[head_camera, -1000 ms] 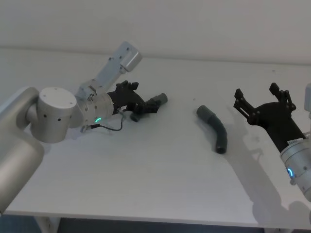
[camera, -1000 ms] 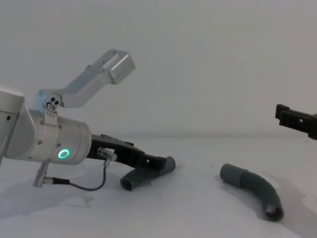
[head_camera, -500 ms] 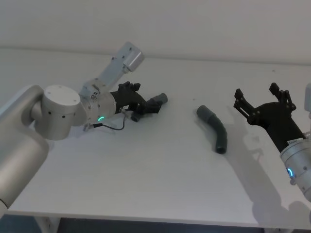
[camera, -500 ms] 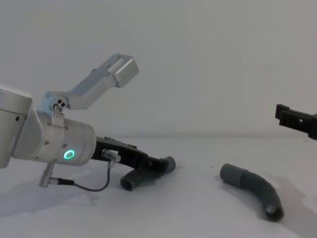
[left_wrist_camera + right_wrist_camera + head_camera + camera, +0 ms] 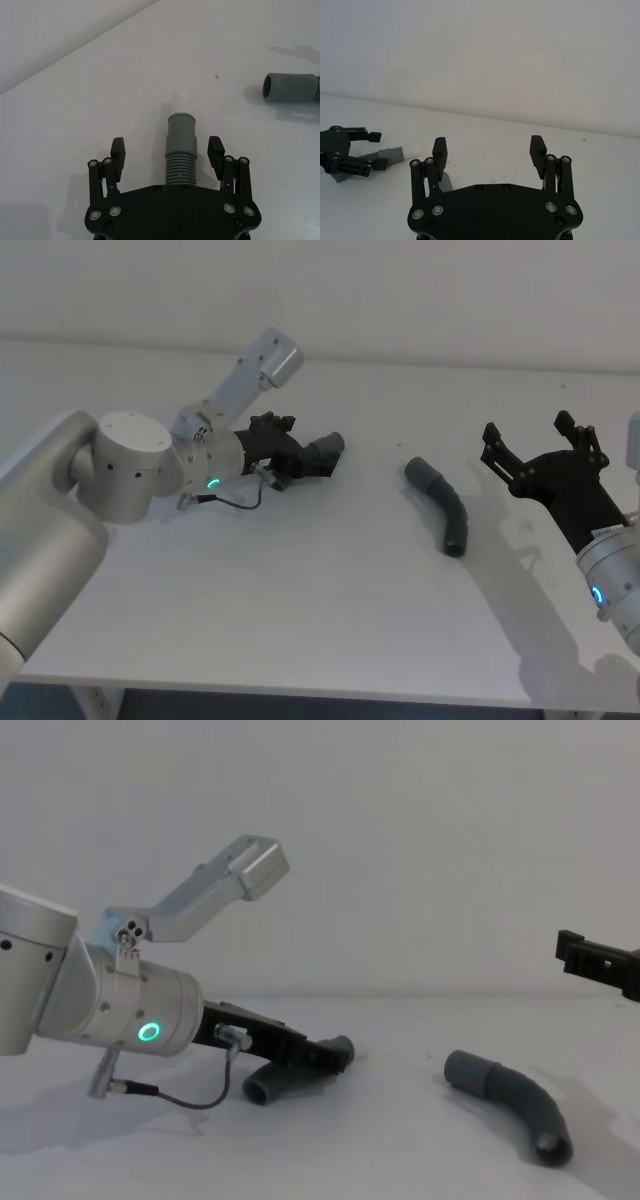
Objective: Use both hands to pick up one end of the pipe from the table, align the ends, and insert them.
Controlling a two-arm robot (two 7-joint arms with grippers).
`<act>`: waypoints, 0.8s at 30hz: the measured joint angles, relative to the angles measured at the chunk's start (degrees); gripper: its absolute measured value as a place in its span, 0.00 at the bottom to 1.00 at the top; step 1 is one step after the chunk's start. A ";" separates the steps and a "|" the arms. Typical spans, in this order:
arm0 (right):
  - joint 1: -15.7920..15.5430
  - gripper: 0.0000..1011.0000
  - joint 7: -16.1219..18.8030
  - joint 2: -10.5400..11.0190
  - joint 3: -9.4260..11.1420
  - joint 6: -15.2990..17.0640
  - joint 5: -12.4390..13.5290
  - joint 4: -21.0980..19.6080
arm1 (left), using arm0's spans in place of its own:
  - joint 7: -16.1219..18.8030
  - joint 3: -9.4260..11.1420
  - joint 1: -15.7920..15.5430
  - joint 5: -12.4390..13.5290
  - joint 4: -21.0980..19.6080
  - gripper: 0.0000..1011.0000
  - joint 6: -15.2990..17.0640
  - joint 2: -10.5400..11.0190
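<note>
Fingers [image 5: 118,150] of the black plastic left gripper [image 5: 167,147], released, straddle the slim ribbed dark-grey plastic pipe piece [image 5: 180,127] lying on the plain white surface [image 5: 320,590] (seemingly untouched), poised to clench. The black plastic right gripper [image 5: 527,430], fingers spread, waits near the thicker curved dark-grey plastic pipe piece [image 5: 447,508].

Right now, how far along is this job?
Early. Nothing is joined: both pieces lie apart on the table. In hand: the left gripper straddles the ribbed piece, jaws open either side of it. Left: close and lift, have the right gripper, open, off to the side, take the curved piece, then align and insert.
</note>
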 joint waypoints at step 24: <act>0.00 0.99 0.00 0.01 0.00 0.00 0.00 0.00 | -0.75 0.35 -0.85 -0.17 0.79 0.70 2.70 -0.56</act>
